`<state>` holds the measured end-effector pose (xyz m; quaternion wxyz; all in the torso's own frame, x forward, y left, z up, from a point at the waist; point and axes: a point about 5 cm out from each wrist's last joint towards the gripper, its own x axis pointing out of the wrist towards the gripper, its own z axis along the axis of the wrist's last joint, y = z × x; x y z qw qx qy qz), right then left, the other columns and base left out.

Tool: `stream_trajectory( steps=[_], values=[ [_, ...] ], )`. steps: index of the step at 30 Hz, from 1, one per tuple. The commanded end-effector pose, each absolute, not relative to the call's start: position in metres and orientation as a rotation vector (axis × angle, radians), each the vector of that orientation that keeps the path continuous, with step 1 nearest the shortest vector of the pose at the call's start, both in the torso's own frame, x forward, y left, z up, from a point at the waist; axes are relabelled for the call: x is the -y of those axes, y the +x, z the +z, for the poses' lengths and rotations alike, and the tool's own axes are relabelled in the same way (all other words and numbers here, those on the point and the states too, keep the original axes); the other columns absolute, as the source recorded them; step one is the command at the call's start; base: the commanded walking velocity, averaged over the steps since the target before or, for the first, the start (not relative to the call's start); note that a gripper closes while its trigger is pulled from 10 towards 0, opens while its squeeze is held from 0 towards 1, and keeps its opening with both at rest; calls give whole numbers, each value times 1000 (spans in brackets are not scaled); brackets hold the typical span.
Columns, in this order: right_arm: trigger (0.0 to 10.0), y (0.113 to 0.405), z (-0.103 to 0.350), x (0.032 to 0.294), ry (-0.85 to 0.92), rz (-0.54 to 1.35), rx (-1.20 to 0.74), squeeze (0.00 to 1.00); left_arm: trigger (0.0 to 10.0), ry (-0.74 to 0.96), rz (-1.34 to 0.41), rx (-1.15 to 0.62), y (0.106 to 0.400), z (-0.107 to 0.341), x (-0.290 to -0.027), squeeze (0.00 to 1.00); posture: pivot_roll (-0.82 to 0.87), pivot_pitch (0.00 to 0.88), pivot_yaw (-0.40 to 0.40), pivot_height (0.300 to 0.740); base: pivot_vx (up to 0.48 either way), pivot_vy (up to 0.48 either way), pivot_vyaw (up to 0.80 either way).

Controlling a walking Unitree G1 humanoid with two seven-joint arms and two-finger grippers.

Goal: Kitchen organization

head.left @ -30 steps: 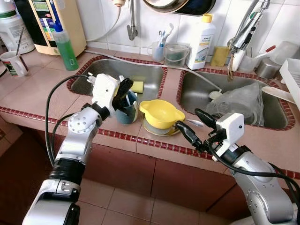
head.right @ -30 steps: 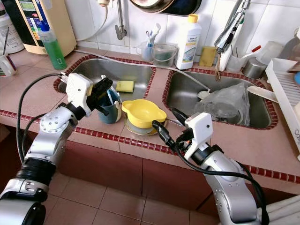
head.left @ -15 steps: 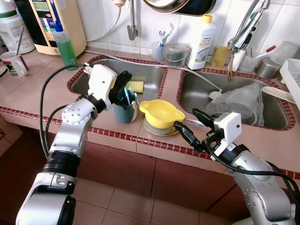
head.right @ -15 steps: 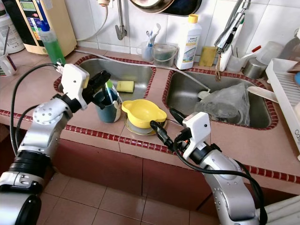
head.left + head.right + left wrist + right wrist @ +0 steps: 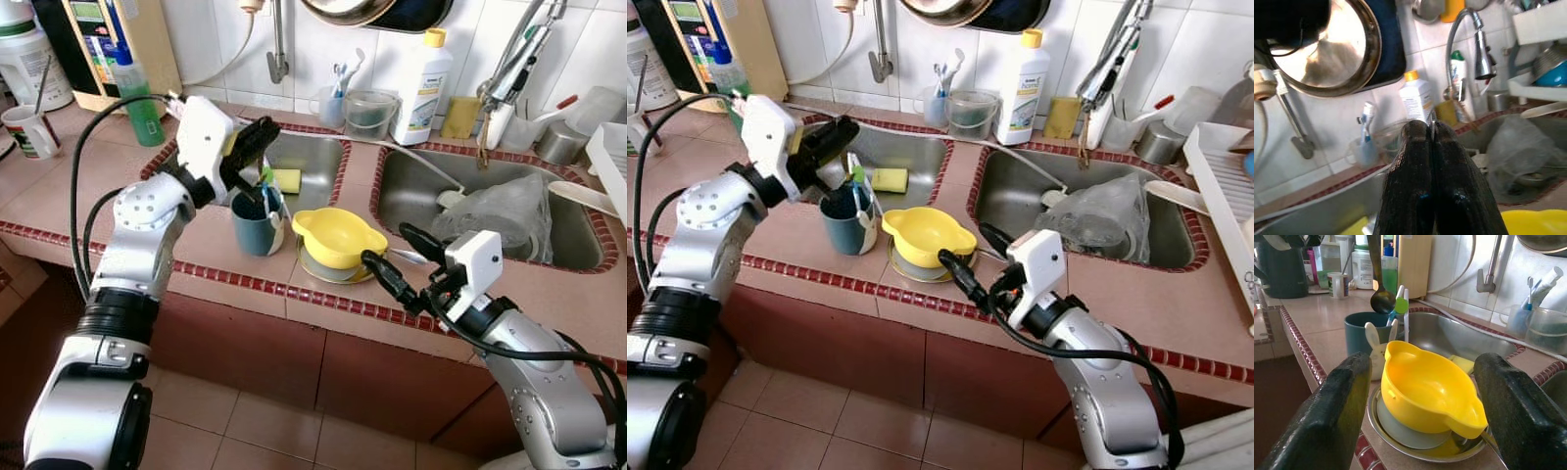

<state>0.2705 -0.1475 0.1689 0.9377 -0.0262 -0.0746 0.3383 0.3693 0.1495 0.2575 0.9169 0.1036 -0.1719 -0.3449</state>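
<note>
My left gripper [image 5: 257, 132] hangs above a teal mug [image 5: 257, 223] on the tiled counter, in front of the left sink. Its fingers [image 5: 1415, 161] are pressed together, shut on the thin handle of a dark spoon [image 5: 1382, 298], whose bowl hovers over the mug's mouth. White and green utensils [image 5: 1402, 306] still stand in the mug. Right of the mug, a yellow bowl [image 5: 335, 235] sits tilted on a pale bowl on a metal plate [image 5: 323, 269]. My right gripper [image 5: 389, 247] is open just in front of that bowl, one finger on each side of it in the right wrist view.
The left sink [image 5: 313, 162] holds a yellow sponge [image 5: 287, 180]; the right sink [image 5: 411, 196] holds a crumpled plastic bag [image 5: 500, 211]. A green soap bottle [image 5: 137, 93], a white cup [image 5: 29, 132] and a detergent bottle [image 5: 421, 83] stand along the back. A dish rack [image 5: 612, 157] is far right.
My left gripper has risen higher above the teal mug, drawing the spoon up. The right arm has barely moved.
</note>
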Motion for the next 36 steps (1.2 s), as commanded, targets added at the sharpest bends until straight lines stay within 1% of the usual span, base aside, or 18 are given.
stream_trajectory(
  steps=[1,7,15,18,24,27,29,33,34,36],
  values=[
    [10000,271,169,148,-55,697,149,0,10000,209,-722,394,368,273,-151,0,-32,22,4,740,0,0,0],
    [10000,271,170,148,-51,694,153,0,10000,184,-704,382,369,274,-156,0,-29,26,5,740,0,0,0],
    [10000,275,173,148,-30,678,176,0,10000,84,-544,337,376,268,-181,0,-22,20,6,740,0,0,0],
    [10000,276,175,147,-25,674,183,0,10000,18,-485,339,377,269,-192,0,-22,20,6,740,0,0,0],
    [10000,278,176,146,-19,670,193,0,10000,-2,-345,348,380,271,-215,0,-15,14,1,740,0,0,0],
    [10000,279,177,146,-17,668,200,0,10000,2,-296,346,380,269,-222,0,-13,11,1,740,0,0,0],
    [10000,280,178,146,-16,667,202,0,10000,20,-291,338,380,266,-222,0,-13,11,1,740,0,0,0],
    [10000,281,179,146,-2,650,215,0,10000,66,-277,288,378,246,-220,0,-14,4,1,740,0,0,0],
    [10000,282,180,147,6,633,227,0,10000,62,-277,270,376,236,-218,0,-15,1,1,740,0,0,0],
    [10000,283,181,147,17,619,234,0,10000,59,-273,261,374,231,-216,0,-15,1,1,740,0,0,0]
  ],
)
